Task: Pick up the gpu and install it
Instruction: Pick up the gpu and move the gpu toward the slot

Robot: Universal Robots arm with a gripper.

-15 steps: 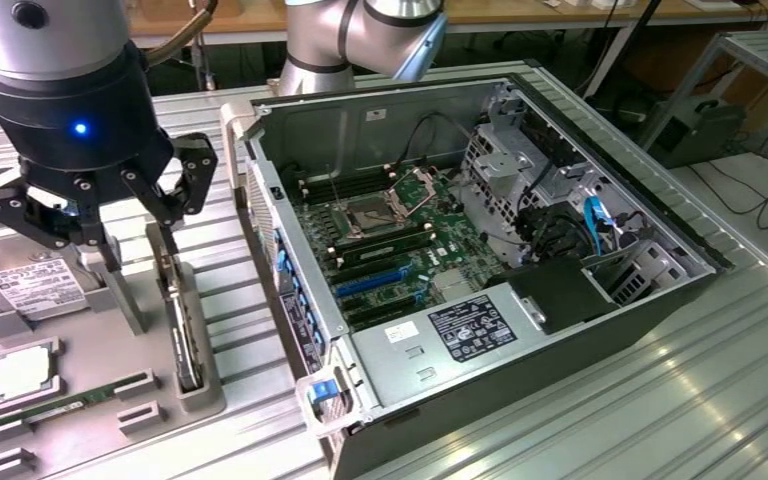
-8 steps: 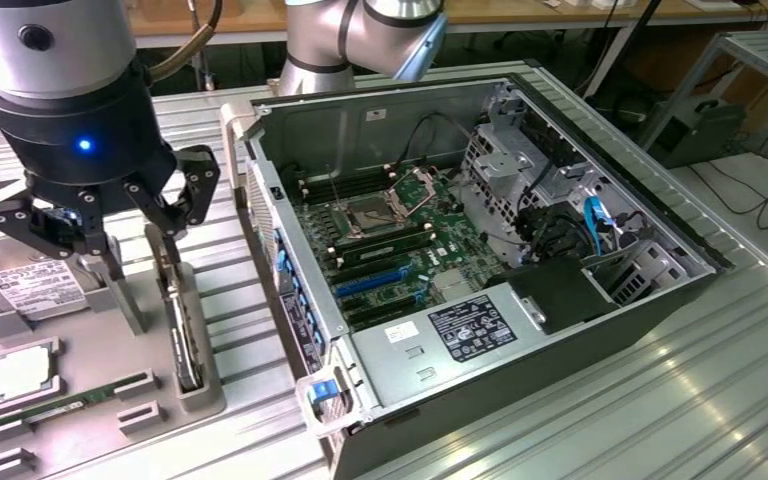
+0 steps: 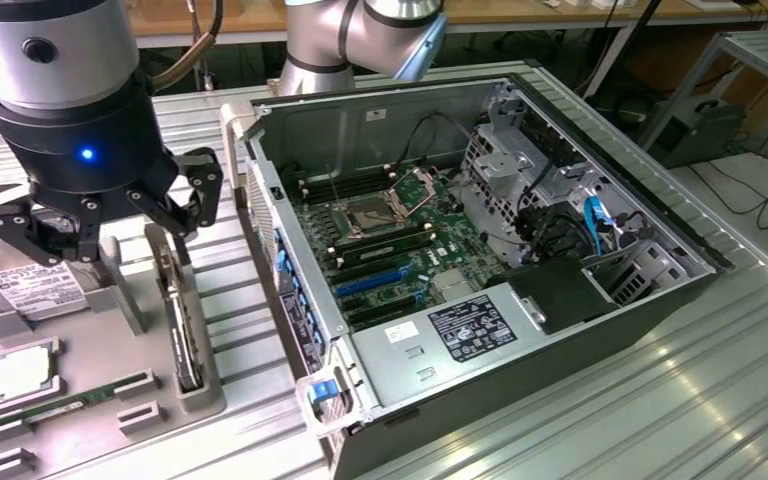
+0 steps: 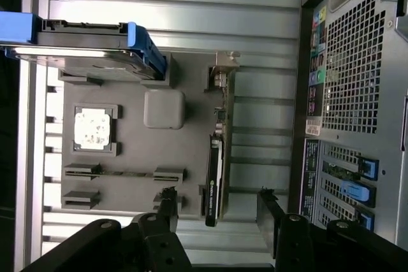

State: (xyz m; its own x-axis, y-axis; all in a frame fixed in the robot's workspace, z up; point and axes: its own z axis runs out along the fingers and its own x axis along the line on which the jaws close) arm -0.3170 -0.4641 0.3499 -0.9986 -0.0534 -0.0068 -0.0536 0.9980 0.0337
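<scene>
1. Ribbed metal tabletop (image 3: 704,400) carries the whole setup, with benches and loose cables behind it.
2. At the exterior view's left, a grey fixture tray (image 3: 104,400) rests on the table. It holds a hard drive (image 3: 24,290) at its far end, a CPU (image 3: 21,375) nearer the camera, and a green memory stick (image 3: 57,408) lying in its holders.
3. Above the tray's far half hangs the gripper (image 3: 124,240), its jaws spread wide and grasping nothing.
4. Just right of it, the gpu (image 3: 187,320) stands on its long edge in a slot along the tray's right side. Its silver bracket is at the end nearer the hard drive.
5. In the wrist view, the card's dark end lines up with the gap between the two fingers (image 4: 167,205), and neither finger touches it.
6. Further right, beside the tray, the open computer case (image 3: 357,130) lies on its side with the motherboard (image 3: 384,240) facing up. Blue expansion slots (image 3: 371,285) run along the board's near part, towards the tray.
7. At the exterior view's right, bare tabletop runs up to a metal rack (image 3: 758,50) in the corner.
</scene>
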